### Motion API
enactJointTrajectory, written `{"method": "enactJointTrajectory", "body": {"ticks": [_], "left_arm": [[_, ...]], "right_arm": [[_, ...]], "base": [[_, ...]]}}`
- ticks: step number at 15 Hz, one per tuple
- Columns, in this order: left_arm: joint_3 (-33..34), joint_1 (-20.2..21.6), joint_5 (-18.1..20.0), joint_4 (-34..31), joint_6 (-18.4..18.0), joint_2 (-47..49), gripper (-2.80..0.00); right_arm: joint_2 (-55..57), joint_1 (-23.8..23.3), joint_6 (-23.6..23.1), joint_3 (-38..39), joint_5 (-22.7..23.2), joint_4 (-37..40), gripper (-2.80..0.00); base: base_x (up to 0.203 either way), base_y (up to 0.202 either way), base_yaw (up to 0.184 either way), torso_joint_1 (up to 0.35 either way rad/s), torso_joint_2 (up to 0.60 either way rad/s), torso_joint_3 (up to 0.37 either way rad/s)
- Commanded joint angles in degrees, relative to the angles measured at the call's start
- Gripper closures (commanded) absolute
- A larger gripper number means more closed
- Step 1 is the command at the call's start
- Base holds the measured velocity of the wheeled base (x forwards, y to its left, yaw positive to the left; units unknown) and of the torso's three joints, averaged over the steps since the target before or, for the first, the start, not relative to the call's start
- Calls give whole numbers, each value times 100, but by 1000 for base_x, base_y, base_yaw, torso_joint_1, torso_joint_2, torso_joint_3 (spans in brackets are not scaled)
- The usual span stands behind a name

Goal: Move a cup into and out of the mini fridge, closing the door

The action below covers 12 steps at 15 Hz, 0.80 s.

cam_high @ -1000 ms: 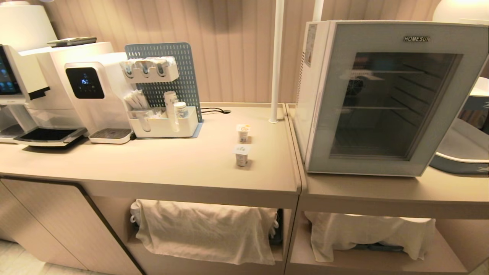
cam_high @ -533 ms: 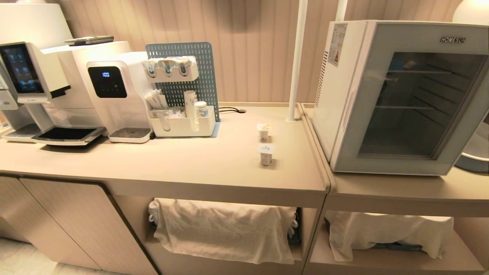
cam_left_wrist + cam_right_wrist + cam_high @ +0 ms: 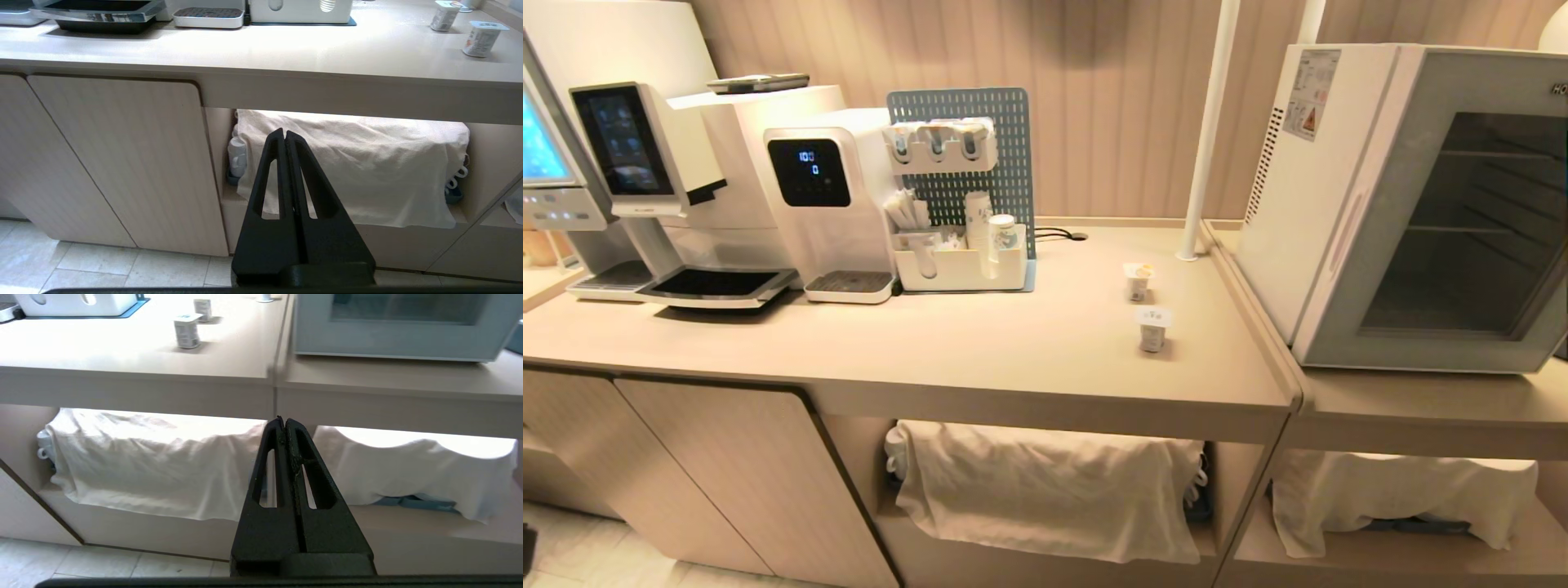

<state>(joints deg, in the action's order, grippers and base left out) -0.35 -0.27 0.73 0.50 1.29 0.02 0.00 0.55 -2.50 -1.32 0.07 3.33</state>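
Two small white sealed cups stand on the beige counter: the nearer cup (image 3: 1152, 328) (image 3: 481, 38) (image 3: 186, 331) and a farther one (image 3: 1138, 282) (image 3: 444, 15) (image 3: 202, 309). To their right sits the white mini fridge (image 3: 1319, 188), its grey-blue glass door (image 3: 1462, 229) (image 3: 392, 330) closed. Neither arm shows in the head view. My left gripper (image 3: 284, 132) is shut and empty, low in front of the cloth-covered shelf. My right gripper (image 3: 282, 419) is also shut and empty, below the counter edge at the seam between the two counters.
White coffee machines (image 3: 727, 188) and a white organiser with a blue pegboard (image 3: 964, 204) line the counter's back left. A white pole (image 3: 1205, 139) rises beside the fridge. White cloths (image 3: 1045, 490) (image 3: 1405, 498) hang over the lower shelves. A cabinet door (image 3: 118, 163) is left of them.
The whole head view has shifted: counter, cups and fridge slid to the right in the picture, so the camera has turned left. Both grippers stay shut.
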Motion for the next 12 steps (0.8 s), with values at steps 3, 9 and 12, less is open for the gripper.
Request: {"method": "enactJointTrajectory", "body": {"ticks": [3,9,12], "left_arm": [[0,0,-3,3,10,-2,0],[0,0,6,3,11,-2,0],[0,0,-3,11,11,-2,0]], "right_arm": [[6,1,4,0,1,1,0],[0,-2,83,0,-7,1,0],[0,-2,132,-9,-7,10,0]], "base": [[0,190,3,-1,5,5],[0,190,1,5,3,2],[0,193,-1,3,-2,2]]}}
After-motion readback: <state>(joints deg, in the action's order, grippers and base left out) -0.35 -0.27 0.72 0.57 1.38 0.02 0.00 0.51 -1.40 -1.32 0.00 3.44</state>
